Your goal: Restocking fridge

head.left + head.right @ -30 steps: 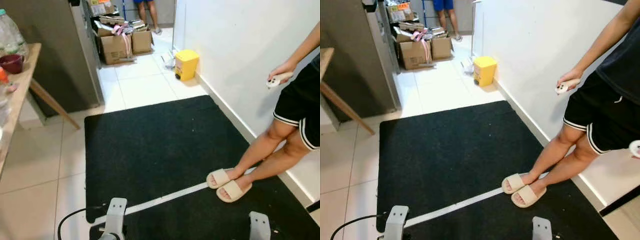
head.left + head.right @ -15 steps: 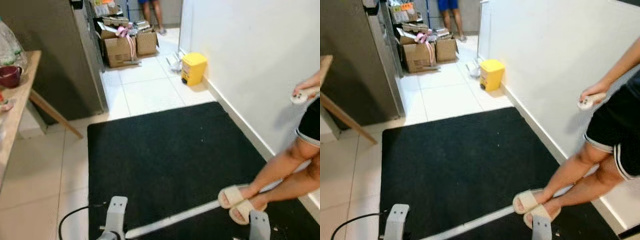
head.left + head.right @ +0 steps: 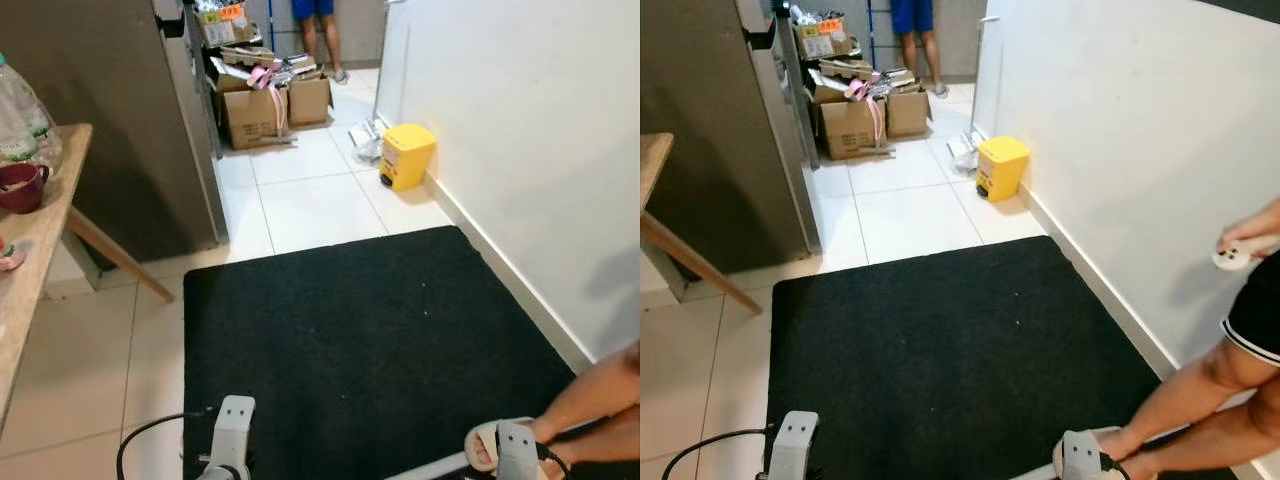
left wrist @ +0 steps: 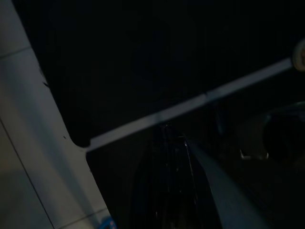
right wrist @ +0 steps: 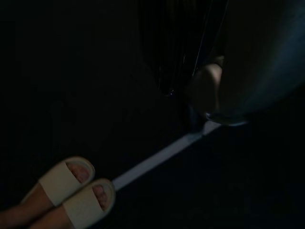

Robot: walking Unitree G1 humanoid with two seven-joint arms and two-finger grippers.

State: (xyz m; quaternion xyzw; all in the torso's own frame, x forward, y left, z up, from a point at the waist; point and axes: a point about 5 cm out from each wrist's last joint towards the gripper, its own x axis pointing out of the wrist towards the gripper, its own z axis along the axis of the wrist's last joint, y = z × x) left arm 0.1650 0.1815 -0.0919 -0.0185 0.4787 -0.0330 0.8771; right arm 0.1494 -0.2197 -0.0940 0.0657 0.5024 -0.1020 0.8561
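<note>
Two arms are moving at our sides; we cannot tell how the left gripper (image 4: 167, 143) or right gripper (image 5: 171, 71) stands. A person's sandals (image 5: 71, 191) share our black mat (image 3: 360, 340). Beyond it, the fridge (image 3: 110, 110), then boxes (image 3: 270, 100).

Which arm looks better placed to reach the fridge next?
Probably left. The grey fridge stands ahead on the robot's left, past the black mat; a person's sandalled foot crowds the right side. Both arms are moving.
</note>
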